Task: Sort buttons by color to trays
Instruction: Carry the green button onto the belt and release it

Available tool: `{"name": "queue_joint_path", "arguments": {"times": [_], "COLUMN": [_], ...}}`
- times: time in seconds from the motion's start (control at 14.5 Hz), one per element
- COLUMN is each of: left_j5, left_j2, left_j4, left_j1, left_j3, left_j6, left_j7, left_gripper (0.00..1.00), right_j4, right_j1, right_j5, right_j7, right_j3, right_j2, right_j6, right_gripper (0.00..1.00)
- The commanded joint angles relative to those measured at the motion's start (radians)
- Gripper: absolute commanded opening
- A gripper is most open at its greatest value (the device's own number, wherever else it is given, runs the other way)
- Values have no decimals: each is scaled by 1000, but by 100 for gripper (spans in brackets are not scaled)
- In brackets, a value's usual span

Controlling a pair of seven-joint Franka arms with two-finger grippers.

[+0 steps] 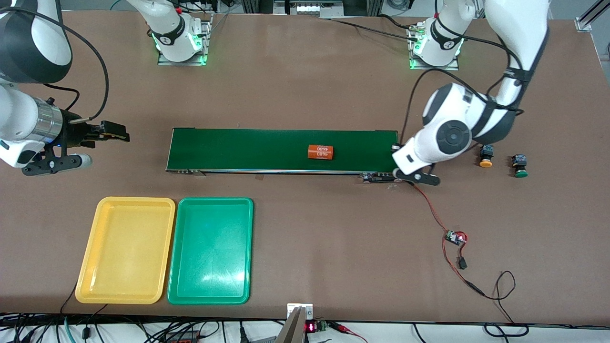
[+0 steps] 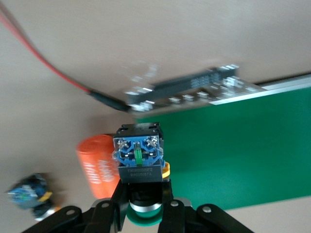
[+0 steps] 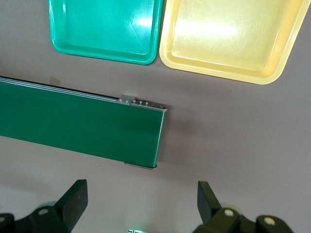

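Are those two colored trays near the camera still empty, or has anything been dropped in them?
Both empty. The yellow tray and green tray show only bare, glossy floors in the front and right wrist views; no buttons lie inside.

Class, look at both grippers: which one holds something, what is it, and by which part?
The left gripper holds a green-capped button by its neck just above the cap, over the conveyor belt's end. The right gripper is open, holding nothing.

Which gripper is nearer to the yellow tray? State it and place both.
Right. The right gripper hangs open off the conveyor belt's end, just up the table from the yellow tray. The left gripper, shut on a green-capped button, is at the belt's other end.
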Motion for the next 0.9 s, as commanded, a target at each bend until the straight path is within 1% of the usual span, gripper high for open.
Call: {"name": "queue_joint_path", "arguments": {"times": [0.0,0.07,0.21,0.28,0.35,0.48,0.55,0.69,0.83], "left_j5": [-66,-90,-91,-91,-91,-91,-91,-92,-92], "left_j2": [-5,2,21,30,36,33,27,-11,-72], "left_j4": [-15,-15,-15,-15,-13,-15,-15,-5,1], "left_j1": [-40,-63,-70,-70,-70,-70,-69,-69,-54], "left_j3": [8,9,9,9,9,9,9,9,23], "left_j6": [6,6,6,6,8,29,29,26,20], "left_j7": [7,2,2,2,2,5,14,10,13], "left_gripper": [0,0,2,13,34,88,100,100,100], "right_j4": [5,8,8,8,8,8,7,5,4], "right_j1": [-3,-2,-2,-3,-6,-8,-9,-13,-14], "right_j5": [2,2,3,3,3,3,3,5,5], "right_j7": [-11,-11,-11,-11,-11,-13,-13,-13,-13], "right_j3": [3,3,3,3,3,3,1,1,1], "right_j2": [-1,-1,0,0,0,0,0,0,0], "right_j6": [-9,-9,-8,-8,-8,-9,-9,-9,-9], "right_gripper": [100,100,100,100,100,100,100,100,100]}}
